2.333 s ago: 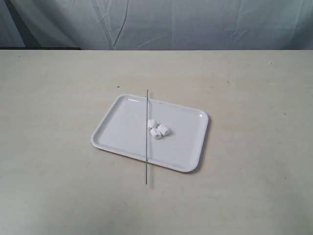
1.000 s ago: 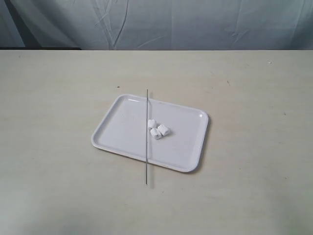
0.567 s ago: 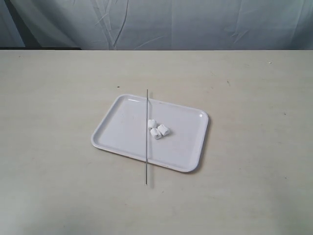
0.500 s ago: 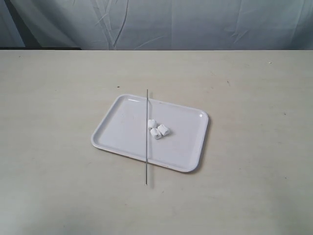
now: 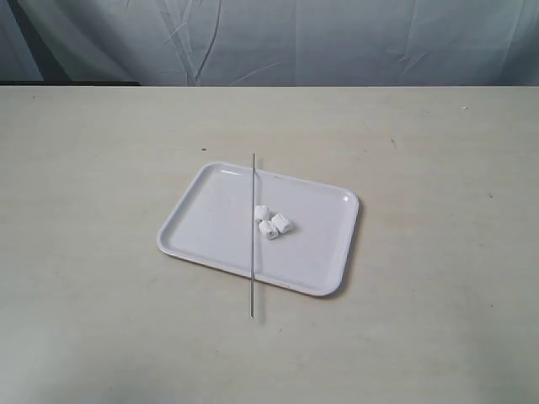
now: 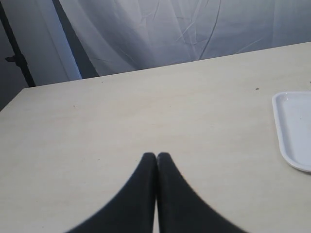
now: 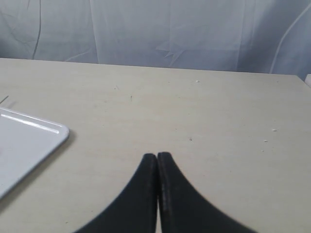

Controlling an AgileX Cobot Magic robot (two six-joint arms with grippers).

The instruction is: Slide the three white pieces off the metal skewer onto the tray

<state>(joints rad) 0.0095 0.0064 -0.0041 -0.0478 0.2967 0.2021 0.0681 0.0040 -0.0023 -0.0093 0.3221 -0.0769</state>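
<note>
Exterior: I saw the flat glossy white rectangular tray (image 5: pixel 210 227) on the beige table (image 5: pixel 421 295). The thin grey metal skewer (image 5: pixel 253 244) lay across it, with three small white chunks (image 5: pixel 269 227) loose on the tray just beside the skewer.
Left wrist: black left gripper (image 6: pixel 156 155) was pinched closed with nothing in it; the tray (image 6: pixel 291 131) sat to the right of it, well apart.
Right wrist: right gripper (image 7: pixel 157 155) was likewise closed with nothing in it; the tray (image 7: pixel 24 141) sat to the left of it, apart.
</note>
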